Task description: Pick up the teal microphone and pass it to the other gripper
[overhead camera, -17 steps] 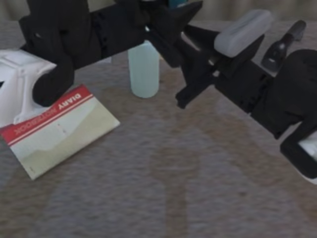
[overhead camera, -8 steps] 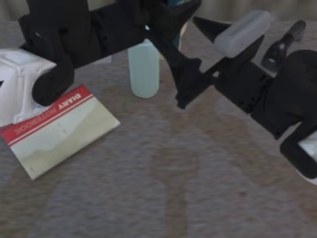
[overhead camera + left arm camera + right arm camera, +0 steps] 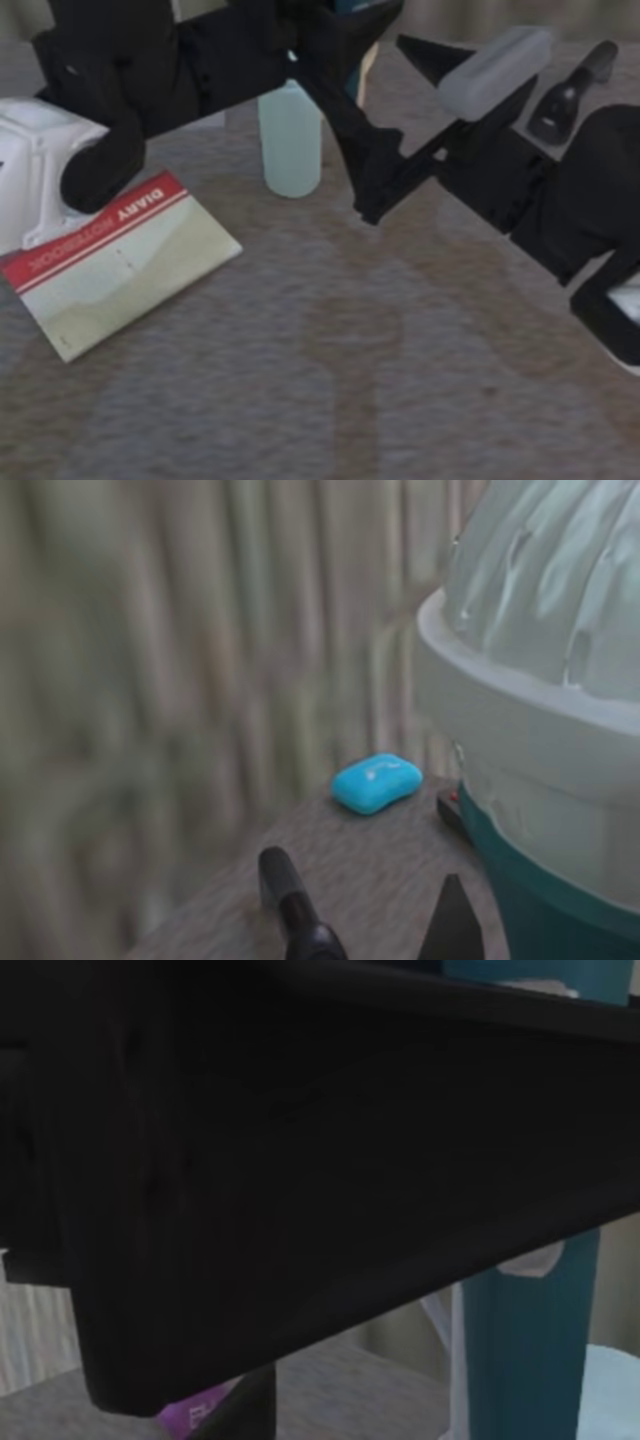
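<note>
The jaws of the left gripper (image 3: 335, 35) are closed about the teal microphone (image 3: 355, 7), which is held clear of the table (image 3: 330, 380) at about twelve o'clock in the top view. Only a strip of its teal handle is seen there past the black fingers. In the left wrist view the microphone's round white head and the teal collar below it are seen very close. One pointed black fingertip (image 3: 455, 920) is seen beside them.

The jaws of the right gripper (image 3: 385, 125) are spread wide, and nothing is gripped between them. One pointed finger is aimed toward twelve o'clock beside the microphone. The other is stretched down toward the table's centre. Whether either finger touches the handle cannot be told. In the right wrist view most of the picture is filled by a dark black mass, past which the teal handle with its small white label is seen upright.

On the table, from left to right:
- A red and cream diary notebook (image 3: 120, 265) is laid toward eight o'clock.
- A pale blue bottle (image 3: 290, 140) is stood upright at about eleven o'clock, below the left gripper.
- A black handheld scanner (image 3: 570, 90) is laid at two o'clock, beyond the right arm.

In the left wrist view a small blue bar (image 3: 376, 782) is seen near the table's far edge.
</note>
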